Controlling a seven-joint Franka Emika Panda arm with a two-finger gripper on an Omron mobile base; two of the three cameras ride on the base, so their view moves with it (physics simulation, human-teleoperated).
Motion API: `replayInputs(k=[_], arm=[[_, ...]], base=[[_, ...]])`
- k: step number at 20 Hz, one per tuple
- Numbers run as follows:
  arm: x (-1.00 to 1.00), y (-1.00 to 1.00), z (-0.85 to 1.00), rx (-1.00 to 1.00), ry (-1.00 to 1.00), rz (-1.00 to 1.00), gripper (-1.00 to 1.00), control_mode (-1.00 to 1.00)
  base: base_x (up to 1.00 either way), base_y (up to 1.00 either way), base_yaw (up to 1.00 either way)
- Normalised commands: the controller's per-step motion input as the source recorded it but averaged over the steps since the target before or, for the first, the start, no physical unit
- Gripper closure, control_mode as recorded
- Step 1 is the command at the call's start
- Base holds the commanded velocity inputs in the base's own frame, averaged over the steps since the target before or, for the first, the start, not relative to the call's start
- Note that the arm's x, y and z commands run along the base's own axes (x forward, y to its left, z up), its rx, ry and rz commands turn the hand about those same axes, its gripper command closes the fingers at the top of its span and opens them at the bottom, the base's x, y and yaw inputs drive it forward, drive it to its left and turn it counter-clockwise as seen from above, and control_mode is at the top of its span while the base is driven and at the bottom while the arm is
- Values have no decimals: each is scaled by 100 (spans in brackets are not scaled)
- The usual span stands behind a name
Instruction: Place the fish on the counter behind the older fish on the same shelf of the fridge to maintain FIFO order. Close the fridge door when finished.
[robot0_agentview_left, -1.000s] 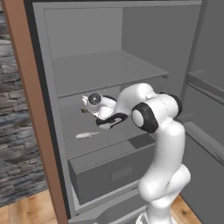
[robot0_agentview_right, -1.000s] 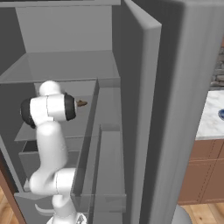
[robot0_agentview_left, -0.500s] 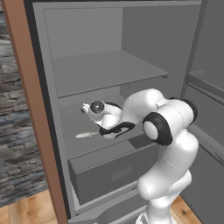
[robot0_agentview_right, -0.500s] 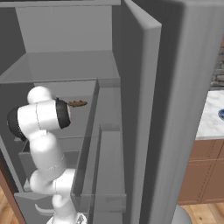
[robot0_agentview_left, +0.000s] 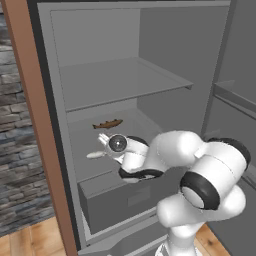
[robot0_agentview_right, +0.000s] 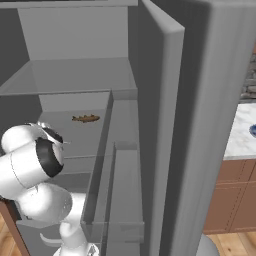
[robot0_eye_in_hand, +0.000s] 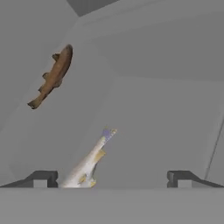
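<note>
The brown fish (robot0_agentview_left: 107, 124) is laid at the back of the fridge shelf (robot0_agentview_left: 82, 150), w/ the pale fish (robot0_agentview_left: 94, 155) nearer the front. The gripper (robot0_eye_in_hand: 112, 177) is held wide apart, w/ nothing pinched, just by the pale fish.

Lighting: even, diffuse, no visible source. Fridge (robot0_agentview_left: 165, 65) interior mid-grey, walls shaded slightly darker toward the corners. Shadows: faint, soft-edged. Glare: mild sheen on the white arm (robot0_agentview_left: 210, 175). Sharpness: base views crisp; hand view soft, coarse, slightly blocky. Edge distortion: not noticeable.
</note>
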Motion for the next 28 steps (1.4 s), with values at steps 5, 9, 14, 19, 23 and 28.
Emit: replayInputs(k=[5,9,14,19,23,28], arm=[[-92,-1,34,0,0,-1,-100,-100],[-73,-1,60,0,3,-7,-100,-100],[-53,-6,77,1,13,-17,-100,-100],[-69,-14,45,2,12,-18,-100,-100],[-88,-33,26,1,4,-17,-100,-100],[-57,-64,26,2,4,-13,-100,-100]], base=[[0,0,0],[0,0,0],[0,0,0],[0,0,0],[0,0,0],[0,0,0]])
